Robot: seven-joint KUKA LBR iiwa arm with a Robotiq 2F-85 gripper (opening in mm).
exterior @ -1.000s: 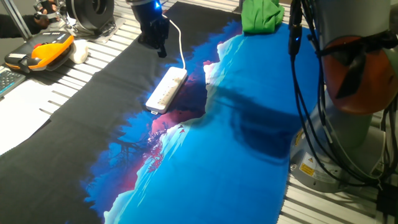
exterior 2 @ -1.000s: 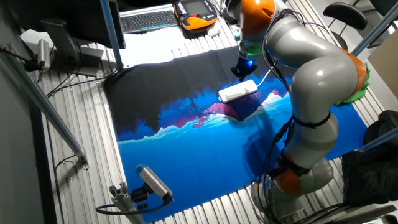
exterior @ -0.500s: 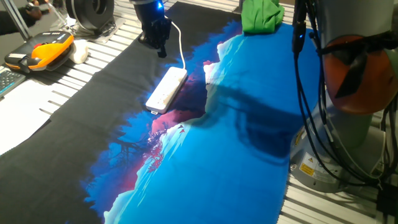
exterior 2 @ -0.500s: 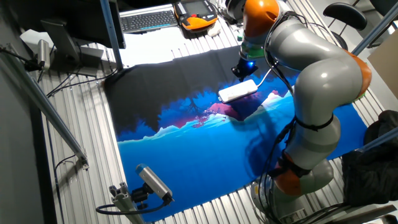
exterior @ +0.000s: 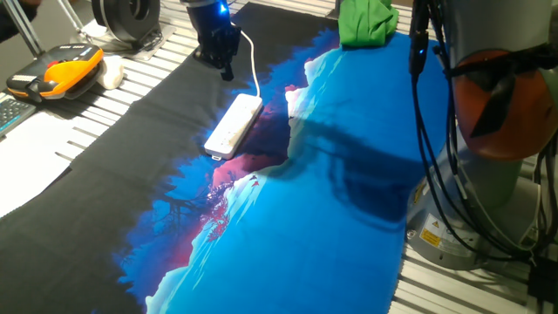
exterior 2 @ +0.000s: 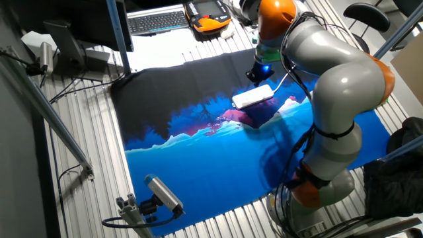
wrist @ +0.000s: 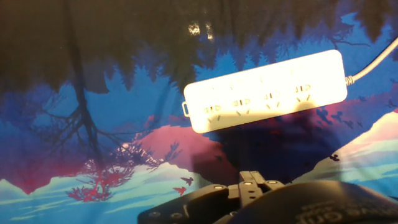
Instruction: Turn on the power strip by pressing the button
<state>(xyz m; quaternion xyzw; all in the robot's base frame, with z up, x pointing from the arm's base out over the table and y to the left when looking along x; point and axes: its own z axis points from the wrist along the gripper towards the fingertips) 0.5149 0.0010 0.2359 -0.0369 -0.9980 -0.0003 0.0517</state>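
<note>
Long, slim white plastic power strip (exterior: pixel 234 126) with rounded corners and a row of sockets on top, lying flat on a printed cloth mat (exterior: pixel 288 218) of black, blue and pink forest scenery, at the border between the mat's black area and its blue area. White cord (exterior: pixel 253 63) running from the far end of the power strip toward the dark two-finger gripper (exterior: pixel 224 68), poised above the mat just beyond that far end, apart from the strip. In the other fixed view, power strip (exterior 2: pixel 252 96) just below the gripper (exterior 2: pixel 256 75) with a blue light above it. In the hand view, power strip (wrist: pixel 266 91) brightly lit, tilted slightly, fully visible ahead of the gripper body. Fingertips discernible in the closer fixed view; fingers fully shut, with nothing between them.
</note>
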